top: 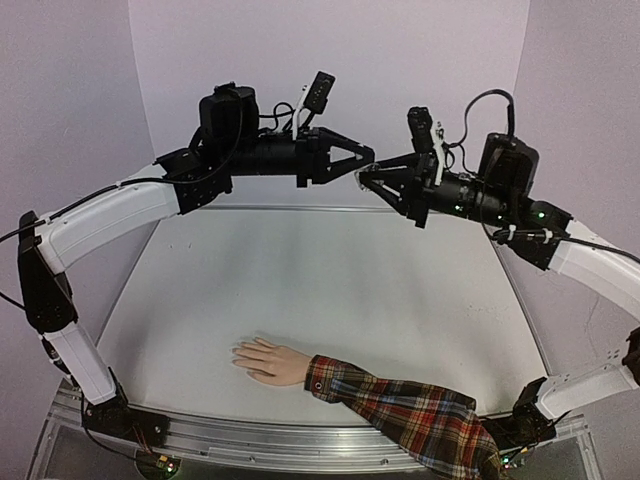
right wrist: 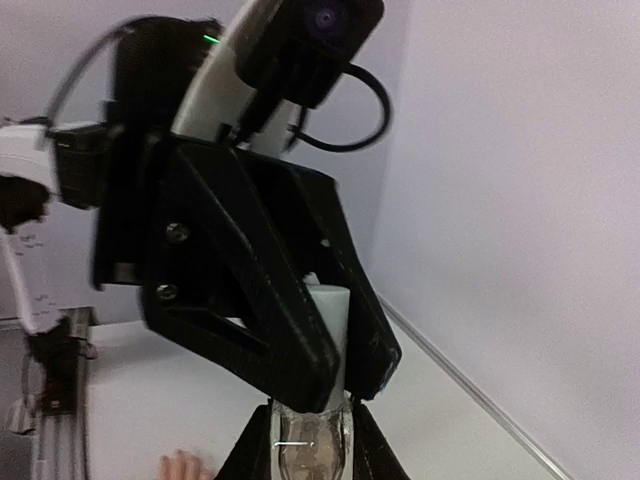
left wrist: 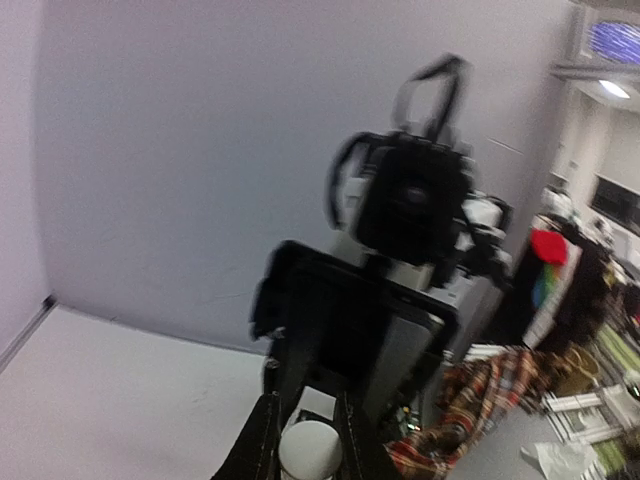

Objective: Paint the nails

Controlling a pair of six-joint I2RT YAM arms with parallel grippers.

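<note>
The pale hand (top: 265,360) lies flat on the table near the front, fingers spread to the left, with a red plaid sleeve (top: 400,412). Its nails are too small to make out. Both grippers meet high above the table's back. My right gripper (right wrist: 310,445) is shut on a small glass bottle (right wrist: 312,455). My left gripper (left wrist: 308,440) is shut on the bottle's white cap (left wrist: 310,450), which also shows in the right wrist view (right wrist: 332,310). In the top view the left gripper (top: 366,158) and right gripper (top: 362,178) touch tip to tip, hiding the bottle.
The white table (top: 330,280) is walled by pale panels at the back and sides. A metal rail (top: 250,440) runs along the front edge by the arm bases. The hand's fingertips (right wrist: 180,466) show far below in the right wrist view.
</note>
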